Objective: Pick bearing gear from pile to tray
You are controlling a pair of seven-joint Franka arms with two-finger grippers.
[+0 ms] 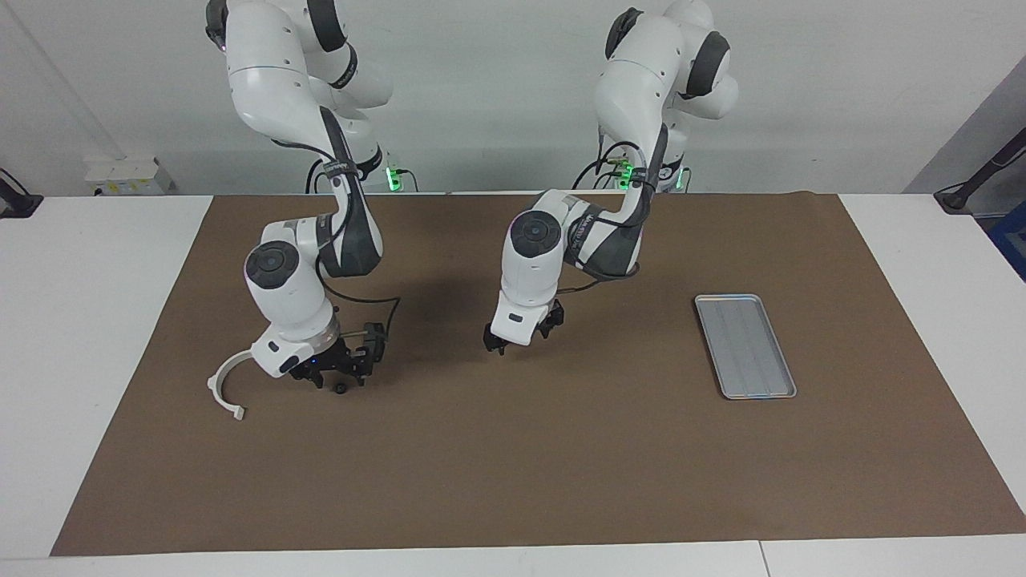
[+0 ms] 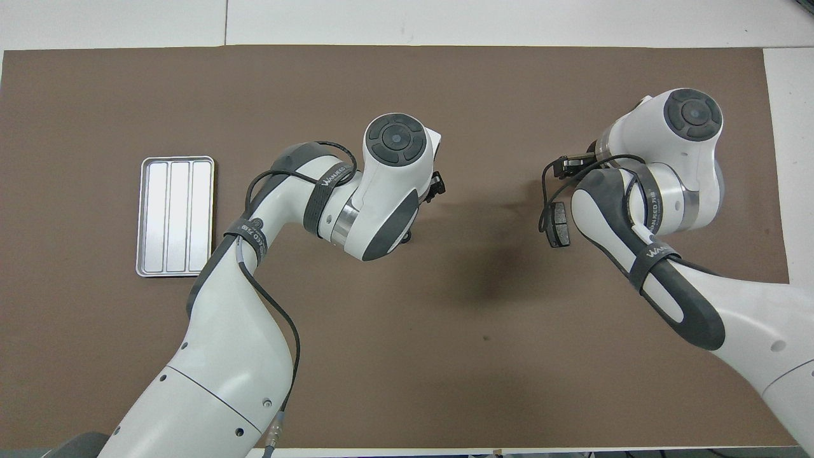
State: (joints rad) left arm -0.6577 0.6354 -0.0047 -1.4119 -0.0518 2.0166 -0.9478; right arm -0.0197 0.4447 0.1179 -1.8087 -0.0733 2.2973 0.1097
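White wall [image 1: 497, 88], white table [image 1: 88, 336], brown mat [image 1: 561, 465]

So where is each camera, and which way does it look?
Facing view: high across the table, looking at the robots; both arms show, left gripper low over the middle of the mat, right gripper low beside the bracket.
Overhead view: high above the robots' end, looking forward and steeply down; both arms enter from the bottom.
Shared: both arms, the mat and the tray, turned half round.

One high camera faces the robots across the table, another looks steeply down from above them; both share the brown mat [image 1: 561, 449]
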